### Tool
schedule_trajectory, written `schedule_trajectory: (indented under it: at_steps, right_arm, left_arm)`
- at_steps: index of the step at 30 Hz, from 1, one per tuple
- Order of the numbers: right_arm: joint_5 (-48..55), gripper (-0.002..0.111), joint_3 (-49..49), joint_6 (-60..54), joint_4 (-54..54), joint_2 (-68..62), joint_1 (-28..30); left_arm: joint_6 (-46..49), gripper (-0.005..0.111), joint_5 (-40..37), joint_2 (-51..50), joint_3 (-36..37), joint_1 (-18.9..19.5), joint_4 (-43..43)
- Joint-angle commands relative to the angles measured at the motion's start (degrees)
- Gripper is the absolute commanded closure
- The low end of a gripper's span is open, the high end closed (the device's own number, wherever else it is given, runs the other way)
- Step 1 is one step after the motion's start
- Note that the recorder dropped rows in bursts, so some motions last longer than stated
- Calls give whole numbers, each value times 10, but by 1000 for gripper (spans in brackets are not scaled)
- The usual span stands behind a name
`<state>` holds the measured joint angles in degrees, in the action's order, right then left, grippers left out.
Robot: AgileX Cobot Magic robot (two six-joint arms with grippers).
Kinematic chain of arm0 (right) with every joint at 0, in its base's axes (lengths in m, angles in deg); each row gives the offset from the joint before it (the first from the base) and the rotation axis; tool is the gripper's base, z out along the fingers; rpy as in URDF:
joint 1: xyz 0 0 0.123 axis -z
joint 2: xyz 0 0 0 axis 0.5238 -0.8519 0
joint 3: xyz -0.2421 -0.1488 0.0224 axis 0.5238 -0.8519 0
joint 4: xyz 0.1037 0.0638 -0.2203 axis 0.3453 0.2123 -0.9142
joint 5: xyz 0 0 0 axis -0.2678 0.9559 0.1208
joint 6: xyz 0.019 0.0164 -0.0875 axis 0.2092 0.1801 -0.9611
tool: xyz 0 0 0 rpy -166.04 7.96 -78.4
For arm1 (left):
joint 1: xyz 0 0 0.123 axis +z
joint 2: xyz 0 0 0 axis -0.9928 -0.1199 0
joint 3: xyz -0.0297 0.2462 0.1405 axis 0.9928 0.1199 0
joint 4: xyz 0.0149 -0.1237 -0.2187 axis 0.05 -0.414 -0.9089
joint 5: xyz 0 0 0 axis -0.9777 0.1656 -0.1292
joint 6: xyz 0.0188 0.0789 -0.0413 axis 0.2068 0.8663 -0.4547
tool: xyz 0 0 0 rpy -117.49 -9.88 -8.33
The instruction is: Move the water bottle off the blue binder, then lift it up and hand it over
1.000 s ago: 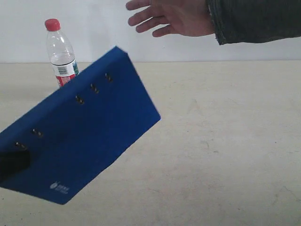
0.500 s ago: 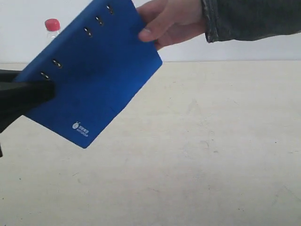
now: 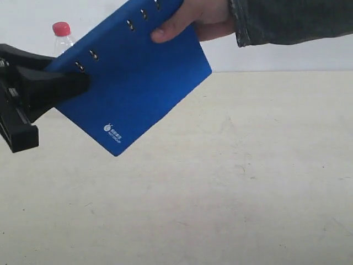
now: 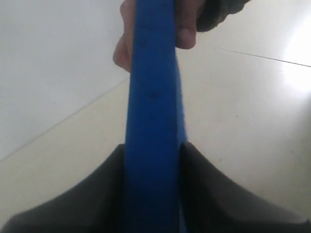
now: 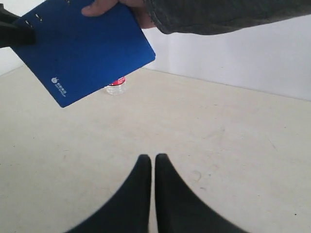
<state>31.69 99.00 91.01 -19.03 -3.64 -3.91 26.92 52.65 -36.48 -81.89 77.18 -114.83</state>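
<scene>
Pale table (image 3: 248,182), white wall behind. We counted one water bottle (image 3: 62,34), standing on the table and mostly hidden behind the one blue binder (image 3: 138,83); only its cap and neck showed. The binder hung tilted in the air, the left gripper (image 3: 77,83) pinching one edge and a person's hand (image 3: 190,16) gripping the far corner. The right gripper (image 5: 153,162) was pressed together, empty.

the pale beige table (image 3: 248,182) fills the lower frame, faintly scuffed. at upper left the water bottle (image 3: 62,40) stands on it, only its red cap and neck showing.

All three views on blue binder (image 3: 138,83)
</scene>
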Motion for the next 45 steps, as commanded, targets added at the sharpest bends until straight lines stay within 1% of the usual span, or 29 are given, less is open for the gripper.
schedule_trajectory:
  at_steps: [1,3,6,9,10,12,14,15,16,17,19,21,22,26,29,31,32,33,34,35,36,37,38,39,40,41,42,44,45]
  right_arm:
    - [-1,109,-3,2,-9,4,1]
    - [-2,109,-3,4,-10,4,1]
    - [-2,109,-3,11,-17,4,1]
    - [-2,109,-3,26,-27,4,1]
    - [-1,109,-3,31,-32,4,1]
    - [-1,109,-3,36,-37,4,1]
    - [-1,109,-3,39,-40,4,1]
    - [-1,109,-3,39,-40,4,1]
    - [-1,109,-3,39,-40,4,1]
    - [-1,109,-3,39,-40,4,1]
    - [-1,109,-3,41,-40,4,1]
    - [-1,109,-3,41,-40,4,1]
    - [-1,109,-3,41,-40,4,1]
    - [-1,109,-3,41,-41,4,1]
    - [-5,109,-4,41,-41,4,1]
    - [-42,109,-12,41,-41,4,1]
    - [-141,109,-35,41,-42,4,1]
    - [-206,109,-53,41,-42,4,1]
    - [-324,109,-95,38,-45,-2,1]
    - [-366,109,-118,35,-51,-14,1]
    - [-421,109,-161,32,-51,-45,1]
    - [-439,109,-180,32,-51,-66,1]
    - [-498,109,-224,32,-46,-112,1]
    - [-543,109,-246,32,-31,-145,1]
    - [-582,109,-246,28,-7,-177,1]
    - [-581,109,-246,-10,44,-220,1]
    - [-588,109,-246,-43,67,-236,1]
    - [-587,109,-246,-162,173,-287,1]
    - [-592,109,-246,-206,243,-311,1]
  left_arm:
    - [10,54,44,2,-9,0,-25]
    - [10,48,57,2,-10,0,-25]
    - [13,47,101,10,-18,0,-25]
    - [14,50,208,30,-37,0,-25]
    - [16,54,256,38,-45,0,-25]
    - [22,65,353,54,-60,0,-24]
    - [57,86,477,73,-78,0,-14]
    - [68,96,524,83,-83,0,2]
    - [72,102,581,95,-88,0,21]
    - [73,102,625,110,-89,0,37]
    - [76,102,666,155,-89,0,42]
    - [77,102,660,218,-89,0,4]
    - [79,102,654,267,-89,0,-32]
    - [79,102,642,423,-61,0,-32]
    - [79,102,642,531,-27,0,-32]
    - [79,102,630,577,2,0,-32]
    - [75,102,619,582,33,-1,-32]
    - [69,102,621,582,45,-1,-32]
    - [64,102,600,582,70,-1,-32]
    - [64,102,583,582,85,-1,-32]
    - [64,102,542,576,115,-1,-32]
    - [64,102,516,573,132,-1,-32]
    - [64,102,470,570,165,-1,-32]
    - [61,102,452,570,187,-1,-32]
    - [54,102,451,570,207,-1,-32]
    - [43,102,463,570,230,-1,-32]
    - [36,102,468,570,238,-1,-32]
    - [32,102,492,570,244,-1,-32]
    - [32,102,507,570,243,-1,-32]
